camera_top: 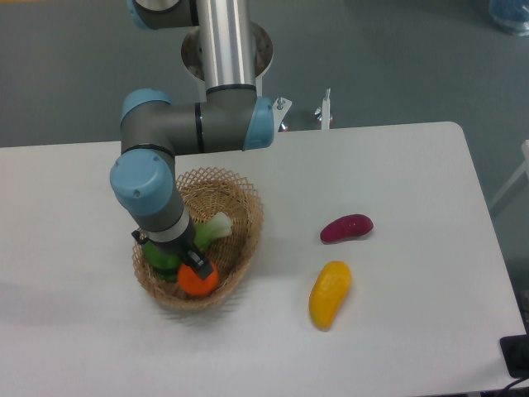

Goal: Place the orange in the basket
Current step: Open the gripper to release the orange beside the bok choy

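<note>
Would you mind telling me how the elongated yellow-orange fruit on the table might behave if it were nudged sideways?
The elongated yellow-orange fruit looks smooth and rounded, so it would probably roll or pivot rather than slide straight. It holds its curved shape lying on the white table, so it is likely stiff. Its glossy skin may be slippery.

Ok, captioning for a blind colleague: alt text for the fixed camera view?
The gripper holds the orange inside the wicker basket, beside a leafy green vegetable. A purple vegetable and yellow fruit lie on the white table.
</note>
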`<action>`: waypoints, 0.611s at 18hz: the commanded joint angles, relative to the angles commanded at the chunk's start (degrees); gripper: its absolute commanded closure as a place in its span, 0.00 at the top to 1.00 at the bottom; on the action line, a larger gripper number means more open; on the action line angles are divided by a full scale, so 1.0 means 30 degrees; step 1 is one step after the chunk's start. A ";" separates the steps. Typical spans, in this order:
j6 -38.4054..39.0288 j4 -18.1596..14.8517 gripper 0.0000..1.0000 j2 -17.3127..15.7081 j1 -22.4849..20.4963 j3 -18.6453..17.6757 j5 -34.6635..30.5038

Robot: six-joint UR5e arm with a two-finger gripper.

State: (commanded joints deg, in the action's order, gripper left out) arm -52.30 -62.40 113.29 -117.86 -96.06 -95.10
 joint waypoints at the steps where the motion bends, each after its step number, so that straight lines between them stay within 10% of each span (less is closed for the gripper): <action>1: 0.0000 0.0000 1.00 -0.0058 0.0000 0.0000 0.0145; 11: 0.0029 0.2135 1.00 -0.0967 -0.2016 -0.0001 0.0323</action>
State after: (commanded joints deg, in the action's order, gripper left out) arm -52.21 -56.00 110.39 -123.91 -96.07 -94.13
